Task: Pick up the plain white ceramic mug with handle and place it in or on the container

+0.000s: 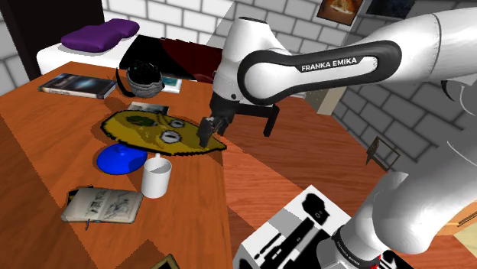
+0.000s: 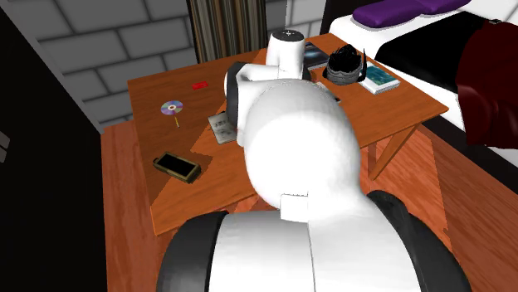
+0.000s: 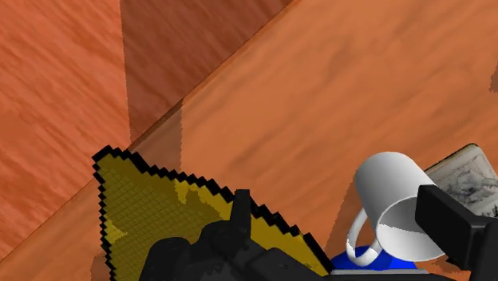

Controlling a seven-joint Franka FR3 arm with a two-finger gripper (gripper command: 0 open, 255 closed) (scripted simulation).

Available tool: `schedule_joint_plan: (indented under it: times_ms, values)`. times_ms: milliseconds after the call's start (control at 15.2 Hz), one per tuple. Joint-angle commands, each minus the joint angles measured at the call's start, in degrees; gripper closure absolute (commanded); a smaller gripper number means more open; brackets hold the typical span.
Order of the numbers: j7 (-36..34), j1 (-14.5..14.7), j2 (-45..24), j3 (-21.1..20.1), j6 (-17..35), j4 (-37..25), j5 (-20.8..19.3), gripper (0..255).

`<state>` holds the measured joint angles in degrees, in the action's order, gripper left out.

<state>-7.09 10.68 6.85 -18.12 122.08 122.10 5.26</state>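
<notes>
A plain white mug (image 1: 155, 177) stands upright on the wooden table (image 1: 46, 145), close to its edge, with its handle turned toward a blue bowl (image 1: 120, 160) just beside it. My gripper (image 1: 208, 131) hovers open over the near corner of a flat yellow mat (image 1: 157, 130), a short way from the mug and above it. In the wrist view the mug (image 3: 391, 203) shows its open mouth between the spread fingers of the gripper (image 3: 343, 235), still well below them. A sliver of the blue bowl (image 3: 363, 259) peeks out past the mug's handle.
A booklet (image 1: 102, 205) lies near the mug. A black basket-like object (image 1: 145, 78) and a book (image 1: 76, 85) sit at the table's far side. A disc (image 2: 173, 107), a red item (image 2: 199, 85) and a dark phone (image 2: 177, 165) lie elsewhere on the table. A bed with a purple pillow (image 1: 95, 34) stands beyond.
</notes>
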Motion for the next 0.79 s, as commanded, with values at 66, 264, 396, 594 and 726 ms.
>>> schedule_joint_plan:
  times_ms: [66, 264, 396, 594, 726]
  values:
    - [-1.2, 1.1, -5.7, -1.5, 1.7, -3.9, -1.0, 0]
    - [-2.6, 2.5, -11.4, -2.8, 3.0, -8.0, -2.4, 0]
    - [-3.5, 3.6, -15.2, -3.6, 3.7, -11.0, -3.5, 0]
    - [-4.8, 5.5, -21.0, -4.4, 4.3, -15.9, -5.4, 0]
    - [-5.5, 7.0, -25.0, -4.7, 4.4, -19.5, -6.6, 0]
